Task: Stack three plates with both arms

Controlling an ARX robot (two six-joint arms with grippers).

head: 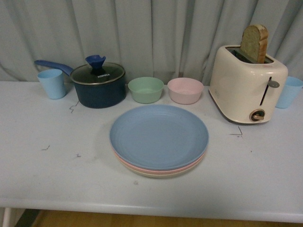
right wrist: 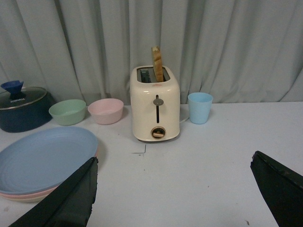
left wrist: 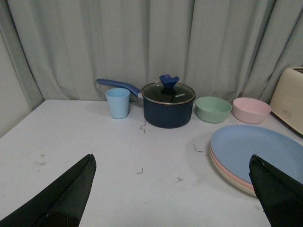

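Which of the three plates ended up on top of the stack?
The light blue round matte plate is on top; only the rims of the pink plate and, lowest, the cream plate show beneath it.

Plenty of bare table (head: 57, 179) is left at 6, 8 and 4 o'clock of the plate stack (head: 159, 137), so approach from the near edge is wide open. Things get crowded at 12: a green bowl (head: 146, 90) and pink bowl (head: 185, 90) sit close behind. A pot (head: 98, 86) blocks 10 o'clock, a toaster (head: 247, 84) 2 o'clock.
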